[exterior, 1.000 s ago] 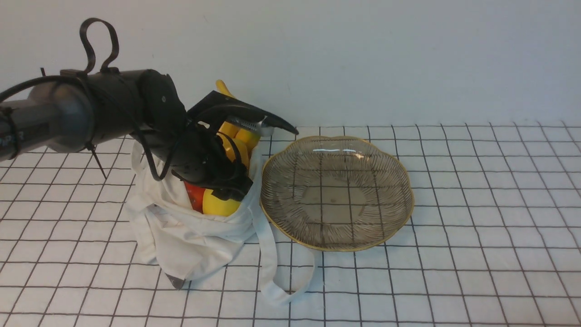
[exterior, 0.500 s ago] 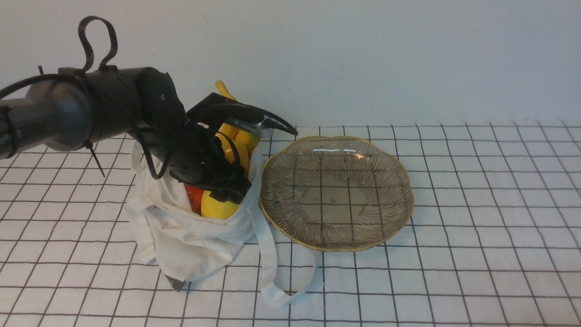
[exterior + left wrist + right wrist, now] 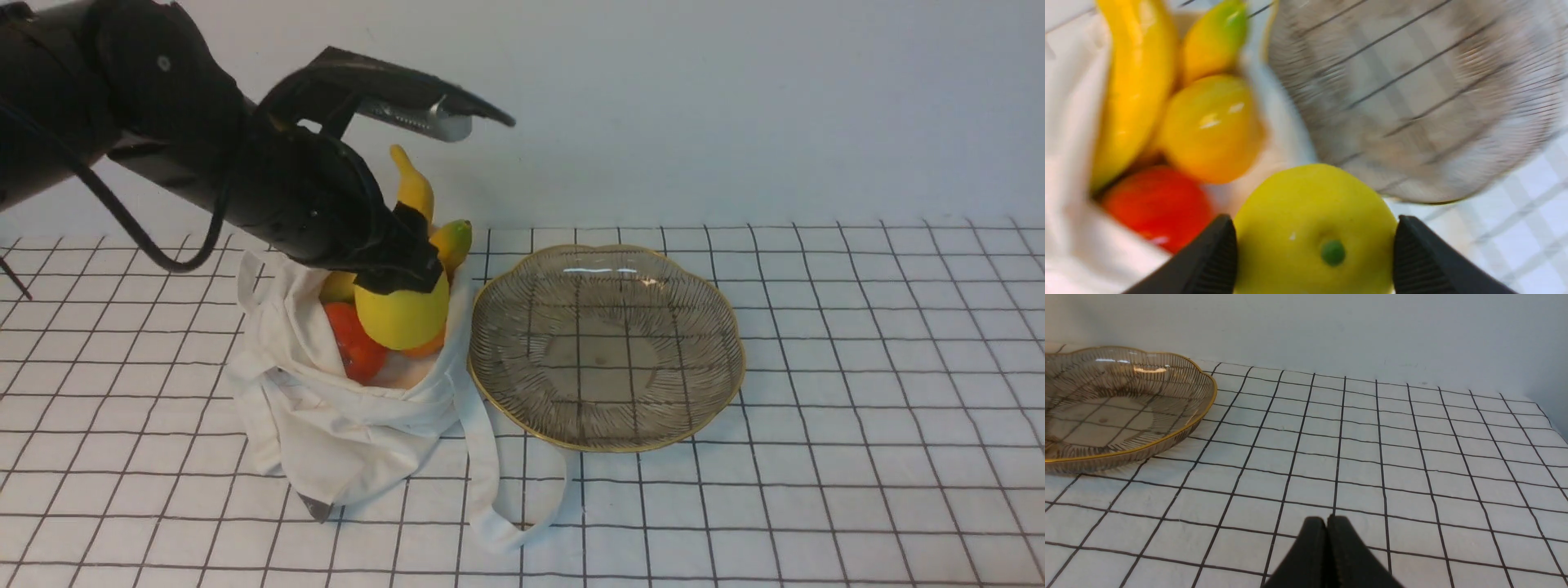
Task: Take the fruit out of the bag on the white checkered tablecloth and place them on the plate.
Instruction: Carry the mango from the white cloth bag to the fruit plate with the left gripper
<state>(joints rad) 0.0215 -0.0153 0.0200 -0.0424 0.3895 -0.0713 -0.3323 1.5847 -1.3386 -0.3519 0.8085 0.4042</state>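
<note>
Gripping the lemon (image 3: 402, 314), the left claw (image 3: 1312, 249) holds it over the bag (image 3: 343, 433) mouth, just beside the plate (image 3: 739, 359); right claw (image 3: 1327, 526) pressed together above the white checkered tablecloth (image 3: 1412, 457)

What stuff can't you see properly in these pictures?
- Front view: cloth of the bag hides whether more fruit lies underneath.
- Front view: the lemon covers most of the mango.
- Left wrist view: the plate is blurred; the left fingers are cut off by the bottom edge.
- Right wrist view: the right fingers are cut off there too.
</note>
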